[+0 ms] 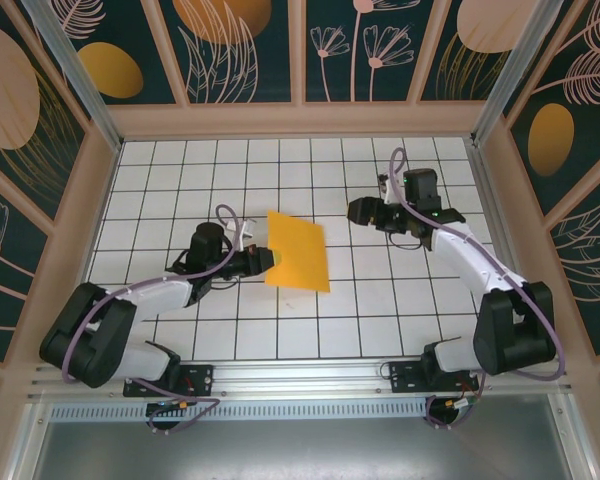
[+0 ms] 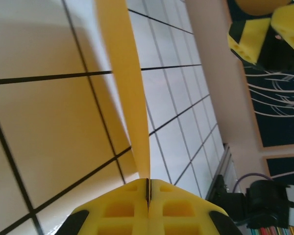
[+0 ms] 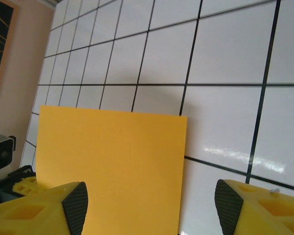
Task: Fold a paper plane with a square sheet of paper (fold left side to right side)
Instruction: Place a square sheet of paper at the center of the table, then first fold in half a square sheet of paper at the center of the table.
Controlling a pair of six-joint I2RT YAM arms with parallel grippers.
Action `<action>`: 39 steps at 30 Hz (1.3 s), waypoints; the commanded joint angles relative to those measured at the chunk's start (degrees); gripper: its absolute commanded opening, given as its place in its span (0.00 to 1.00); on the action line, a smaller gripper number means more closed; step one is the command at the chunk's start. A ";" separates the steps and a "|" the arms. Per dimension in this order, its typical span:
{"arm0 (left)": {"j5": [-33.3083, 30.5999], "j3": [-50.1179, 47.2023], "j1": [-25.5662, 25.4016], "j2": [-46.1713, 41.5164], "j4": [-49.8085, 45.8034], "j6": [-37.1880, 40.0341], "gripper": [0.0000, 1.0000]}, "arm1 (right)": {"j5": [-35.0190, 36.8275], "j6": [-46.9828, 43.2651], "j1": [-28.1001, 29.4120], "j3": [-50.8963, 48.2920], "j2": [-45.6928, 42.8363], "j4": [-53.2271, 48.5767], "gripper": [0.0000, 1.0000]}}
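The square sheet of paper (image 1: 300,252) is bright orange and lies mid-table. My left gripper (image 1: 264,259) is shut on its left edge. In the left wrist view the sheet (image 2: 121,73) runs edge-on away from the closed left gripper (image 2: 148,188), raised off the tiles there. My right gripper (image 1: 357,211) hovers open just right of the sheet's far right corner. In the right wrist view the sheet (image 3: 112,166) is flat and uncreased, below and left of the open right gripper (image 3: 149,205), whose fingers hold nothing. The paper plane is not folded yet.
The table (image 1: 400,300) is white tiles with black grid lines, closed in by dark, beige-framed walls (image 1: 300,122) at the back and sides. The arm bases sit on the metal rail (image 1: 300,378) at the near edge.
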 commanded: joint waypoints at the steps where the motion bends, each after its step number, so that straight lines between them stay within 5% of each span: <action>1: -2.86 0.88 -0.13 3.64 -2.24 1.02 0.01 | 0.19 4.00 2.54 -2.54 2.91 5.75 0.68; 9: -7.63 5.42 -0.06 7.55 -12.61 7.17 0.03 | 2.17 9.14 9.46 -1.21 13.07 10.35 0.50; 25: -6.61 7.90 -0.09 11.09 -12.05 6.24 0.09 | 3.83 11.55 12.57 2.21 25.56 12.08 0.49; 39: -1.08 10.03 -1.84 12.32 -2.97 0.18 0.55 | 6.05 10.79 13.39 1.74 28.82 9.10 0.50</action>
